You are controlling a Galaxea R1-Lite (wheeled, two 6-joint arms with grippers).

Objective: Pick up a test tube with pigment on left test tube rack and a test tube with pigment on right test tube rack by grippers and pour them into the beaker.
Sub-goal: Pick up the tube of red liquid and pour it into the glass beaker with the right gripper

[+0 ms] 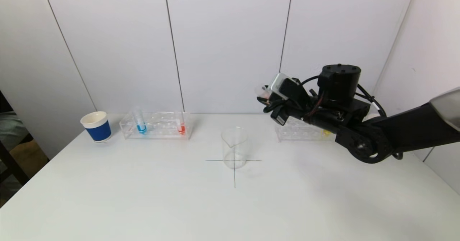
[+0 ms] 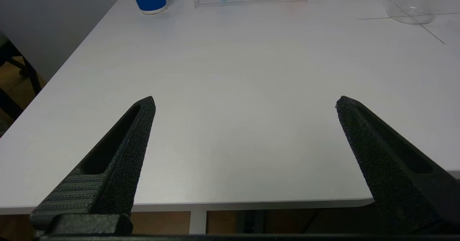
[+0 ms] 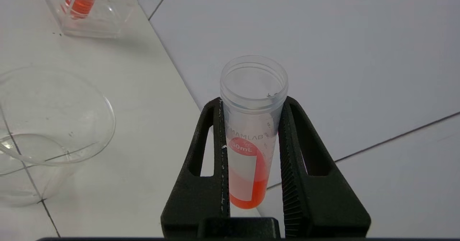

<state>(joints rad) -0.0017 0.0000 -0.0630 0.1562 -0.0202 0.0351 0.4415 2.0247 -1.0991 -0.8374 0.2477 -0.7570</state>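
Right claw [image 3: 251, 108] grips orange tube [image 3: 249, 154], seemingly half-hidden behind its camera.

The right arm [image 1: 406, 129] reaches in from the right side of the scene and extends toward the far middle, its black wrist raised well above the table [image 1: 143, 198]. The right gripper [image 3: 251, 104] points left and away, with the jaws closed on a test tube [image 3: 251, 126], one finger [image 3: 215, 154] pressed against each side of the tube's wall just below its rim. The tube is held tilted, its open mouth toward the far wall.

The left gripper [image 2: 244, 102] hangs well above the near left edge of the table, aimed across the tabletop toward the far side. Its two fingers [image 2: 129, 144] are spread wide apart with nothing between them.
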